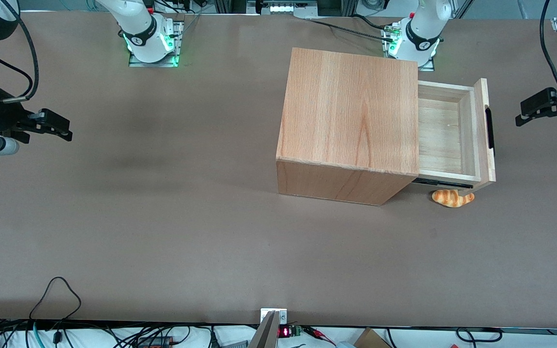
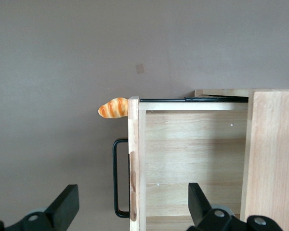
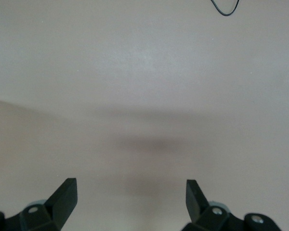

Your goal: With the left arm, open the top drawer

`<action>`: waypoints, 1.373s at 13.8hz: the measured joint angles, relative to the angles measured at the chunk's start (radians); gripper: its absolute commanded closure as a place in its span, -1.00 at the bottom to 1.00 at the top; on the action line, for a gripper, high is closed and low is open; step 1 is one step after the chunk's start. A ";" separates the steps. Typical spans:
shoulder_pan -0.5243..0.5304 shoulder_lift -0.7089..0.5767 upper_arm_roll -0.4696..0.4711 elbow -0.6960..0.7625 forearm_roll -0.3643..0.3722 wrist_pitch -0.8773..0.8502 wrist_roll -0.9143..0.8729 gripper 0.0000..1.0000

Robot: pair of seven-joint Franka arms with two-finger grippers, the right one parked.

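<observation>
Left arm's tool (image 2: 130,204) w/ fingers (image 2: 65,204) spread wide, holding nothing, hanging above top drawer (image 1: 452,133) front, not touching. Drawer is pulled out of cabinet (image 1: 351,125) toward working arm's end of tabletop (image 1: 162,217); toy croissant (image 1: 452,198) below its corner.

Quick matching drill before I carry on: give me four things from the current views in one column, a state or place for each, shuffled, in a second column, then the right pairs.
Things:
1. top drawer
2. gripper
3. toy bread
4. cabinet

States or places:
A. lies on the table under the drawer's front corner
B. pulled out, nothing inside it
C. open, off the handle, toward the working arm's end of the table
D. plain wood-grain top facing up

Pairs: 1-B, 2-C, 3-A, 4-D
</observation>
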 measured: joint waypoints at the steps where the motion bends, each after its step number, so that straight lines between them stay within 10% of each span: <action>1: -0.018 -0.005 0.014 0.003 0.004 0.000 0.000 -1.00; 19: -0.027 -0.123 0.015 -0.142 0.016 0.103 0.001 -1.00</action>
